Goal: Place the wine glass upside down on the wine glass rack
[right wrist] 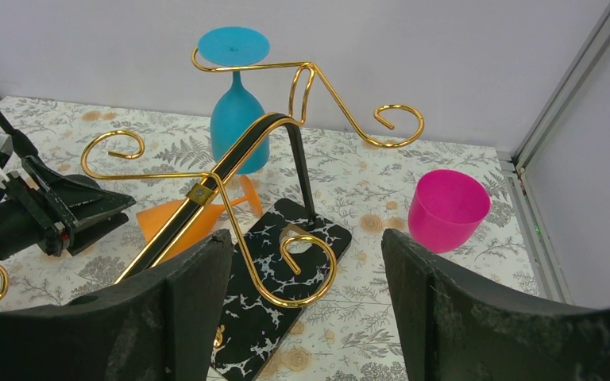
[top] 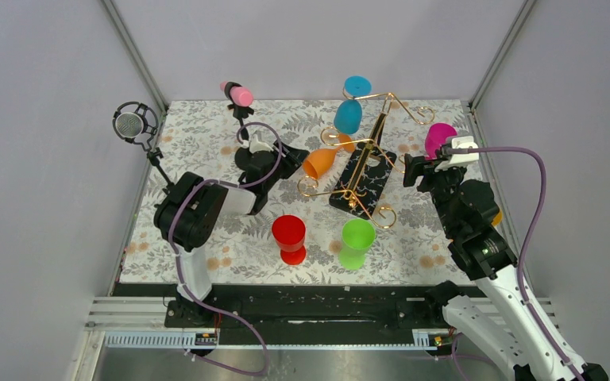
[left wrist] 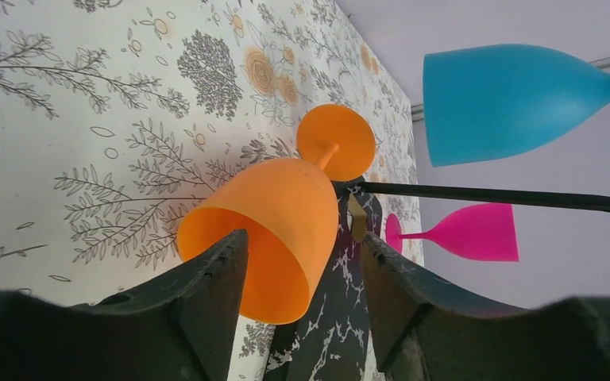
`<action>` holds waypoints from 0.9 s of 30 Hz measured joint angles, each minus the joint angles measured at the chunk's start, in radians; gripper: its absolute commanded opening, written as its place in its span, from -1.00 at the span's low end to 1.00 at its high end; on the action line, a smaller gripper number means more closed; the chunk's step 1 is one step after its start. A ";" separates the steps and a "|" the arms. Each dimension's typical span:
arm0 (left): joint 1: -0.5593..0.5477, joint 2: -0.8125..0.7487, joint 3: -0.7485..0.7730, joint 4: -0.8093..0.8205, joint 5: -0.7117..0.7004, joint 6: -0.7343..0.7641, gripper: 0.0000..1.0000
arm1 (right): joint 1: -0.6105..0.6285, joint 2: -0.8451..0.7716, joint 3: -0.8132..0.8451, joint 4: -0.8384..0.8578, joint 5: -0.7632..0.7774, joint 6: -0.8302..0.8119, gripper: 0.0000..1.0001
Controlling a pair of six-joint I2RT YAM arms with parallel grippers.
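- Top external: my left gripper (top: 297, 164) stands open, with the orange wine glass (top: 318, 163) lying at its 3 o'clock.
- My right gripper (top: 410, 171) is spread wide, with the gold rack (top: 363, 179) at its 9 o'clock.

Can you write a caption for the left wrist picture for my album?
Open left gripper reaches toward a sideways orange glass, with a blue glass hanging beyond.

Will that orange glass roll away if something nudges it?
Probably, in a curve: the orange glass seems to lie on its side, on a round bowl and round foot. It looks like matte plastic, so likely light and hard to break.
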 measured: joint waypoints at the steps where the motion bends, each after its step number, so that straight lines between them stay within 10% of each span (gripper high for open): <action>1: 0.000 0.004 0.006 -0.001 0.005 0.000 0.09 | 0.000 0.000 0.000 0.000 0.000 0.000 0.54; 27: -0.020 0.037 0.030 -0.031 0.031 -0.003 0.06 | 0.000 -0.003 0.000 0.000 0.000 -0.008 0.54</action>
